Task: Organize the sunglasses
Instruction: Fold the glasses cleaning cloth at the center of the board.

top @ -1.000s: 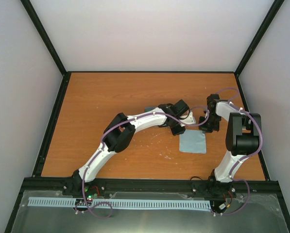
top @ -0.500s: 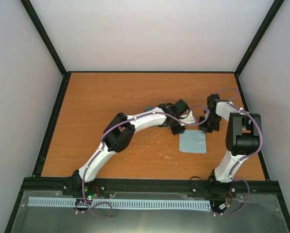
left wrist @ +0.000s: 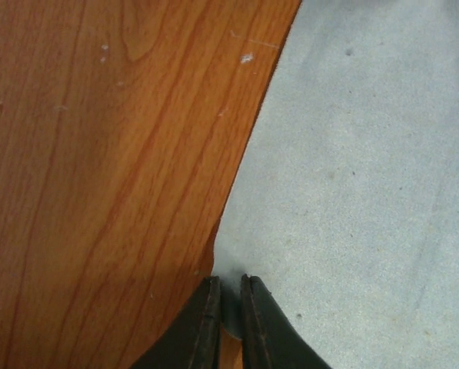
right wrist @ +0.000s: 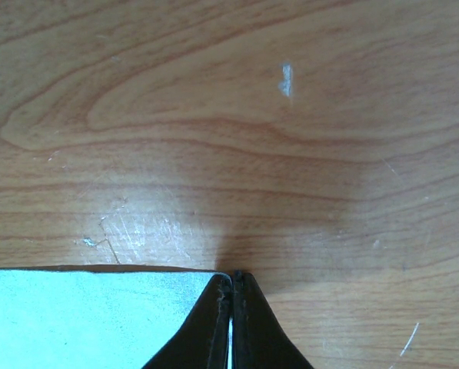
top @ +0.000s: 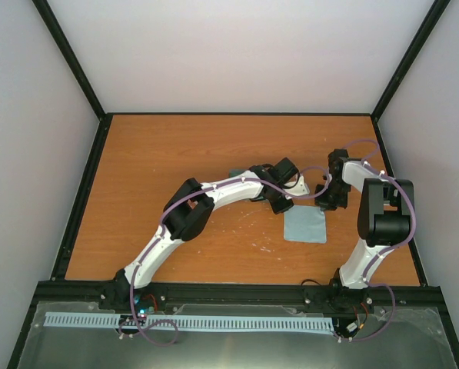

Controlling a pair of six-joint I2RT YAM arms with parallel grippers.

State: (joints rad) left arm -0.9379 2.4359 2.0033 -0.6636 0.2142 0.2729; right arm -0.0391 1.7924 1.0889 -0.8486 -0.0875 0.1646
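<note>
The sunglasses are hidden in every view. A pale blue square cloth [top: 304, 226] lies flat on the wooden table [top: 152, 169], between the two arms. My left gripper [top: 284, 206] is at its far left corner. In the left wrist view the cloth [left wrist: 352, 154] fills the right side, and the left gripper [left wrist: 227, 283] is closed to a narrow gap with the cloth's corner pinched in it. My right gripper [top: 327, 204] is at the far right corner. In the right wrist view the right gripper [right wrist: 233, 277] is shut tight on the corner of the cloth [right wrist: 83, 319].
A grey-blue shape [top: 235, 172], probably a case, shows partly behind the left arm's forearm. Black frame rails [top: 83, 192] border the table on the left, right and far sides. The right arm's elbow [top: 383, 211] stands tall near the right edge.
The left gripper has narrowed onto the cloth's corner. Both arms and the cloth have barely shifted in the top view.
</note>
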